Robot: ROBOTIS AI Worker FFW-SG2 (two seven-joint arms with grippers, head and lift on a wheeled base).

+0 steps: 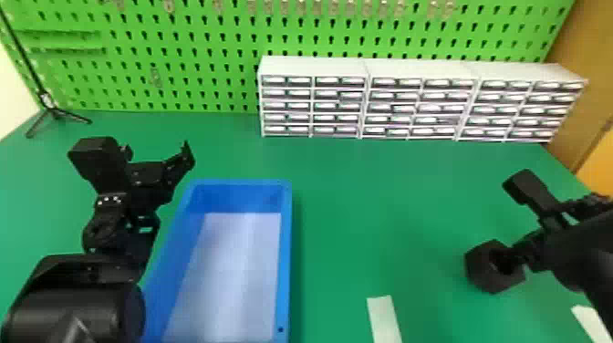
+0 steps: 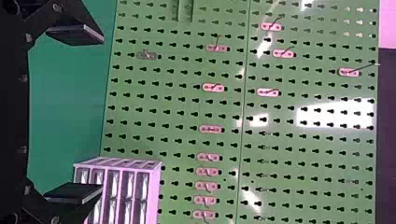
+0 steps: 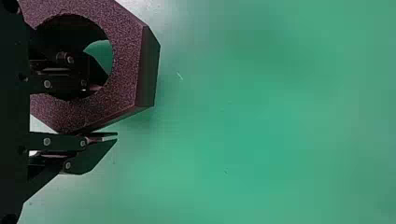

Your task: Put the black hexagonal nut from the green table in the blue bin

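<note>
**Black hexagonal nut (image 1: pixel 478 267) held outside the blue bin (image 1: pixel 285 237)**

Left gripper (image 1: pixel 156 153): located by the bin's far left corner, fingers (image 2: pixel 77 35) spread wide. The bin stands on the green table (image 1: pixel 346 191), its pale floor visible. A white strip (image 1: pixel 385 321) lies between bin and nut. Right gripper (image 1: pixel 517 257): pinching the nut by its wall — one finger (image 3: pixel 70 79) inside the hole, the other outside. Contact between nut and table — cannot tell.

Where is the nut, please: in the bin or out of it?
Out: the nut is held by the right tool, to the right of the bin.
</note>
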